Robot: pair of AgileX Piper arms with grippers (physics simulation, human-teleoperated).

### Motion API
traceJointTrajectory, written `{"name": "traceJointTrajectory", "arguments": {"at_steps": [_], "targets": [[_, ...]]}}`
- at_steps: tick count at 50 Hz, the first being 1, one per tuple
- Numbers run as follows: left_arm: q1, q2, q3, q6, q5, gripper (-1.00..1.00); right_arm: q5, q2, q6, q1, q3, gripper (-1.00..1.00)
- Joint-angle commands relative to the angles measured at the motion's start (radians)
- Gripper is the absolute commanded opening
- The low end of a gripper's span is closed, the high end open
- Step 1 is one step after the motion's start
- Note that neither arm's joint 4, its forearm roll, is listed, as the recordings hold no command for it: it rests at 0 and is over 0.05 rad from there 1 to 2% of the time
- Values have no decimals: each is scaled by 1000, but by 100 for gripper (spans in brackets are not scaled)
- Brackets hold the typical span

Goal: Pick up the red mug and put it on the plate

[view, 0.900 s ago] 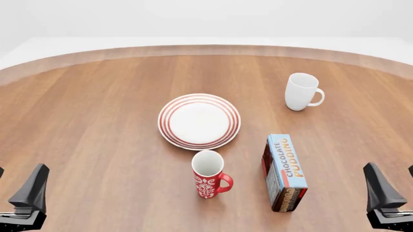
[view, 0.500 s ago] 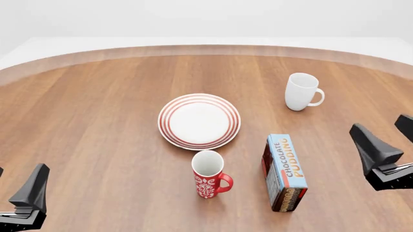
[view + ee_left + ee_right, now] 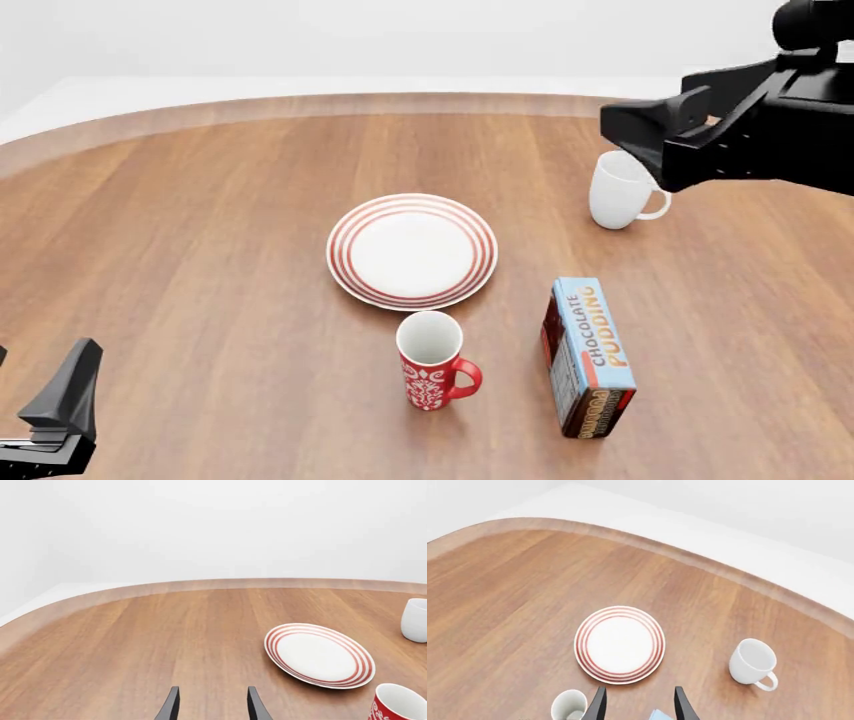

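The red mug [image 3: 430,362] stands upright on the table, handle to the right, just in front of the plate [image 3: 411,250], which has nothing on it. My left gripper [image 3: 44,375] rests low at the near left, open and holding nothing; in its wrist view [image 3: 212,707] the plate [image 3: 319,655] and the red mug [image 3: 400,705] lie well off to one side. My right gripper [image 3: 654,135] hangs high over the far right, open and empty. In the right wrist view [image 3: 639,707] the plate [image 3: 619,644] and the red mug [image 3: 569,707] sit far below.
A plain white mug [image 3: 621,190] stands at the far right, partly under the raised right arm. A chocolate pudding box [image 3: 590,355] lies to the right of the red mug. The table's curved far edge [image 3: 427,100] runs across the back.
The right arm has risen from the near right corner, up and forward, to high above the white mug. The left arm and the objects have not moved.
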Motion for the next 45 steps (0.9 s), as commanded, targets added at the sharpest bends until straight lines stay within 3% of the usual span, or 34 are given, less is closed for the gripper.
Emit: {"name": "traceJointTrajectory", "arguments": {"at_steps": [1,9,19,21,22,23,34,45], "targets": [[0,0,0,0,0,100,197,220,-16,61,-282,100],[0,0,0,0,0,100,309,347,-61,50,-392,100],[0,0,0,0,0,100,365,452,-135,77,-413,100],[0,0,0,0,0,100,372,462,-135,77,-431,100],[0,0,0,0,0,100,360,479,-40,183,-287,100],[0,0,0,0,0,100,360,478,-33,194,-281,100],[0,0,0,0,0,100,355,477,-19,248,-257,100],[0,0,0,0,0,100,373,472,-34,233,-239,100]]}}
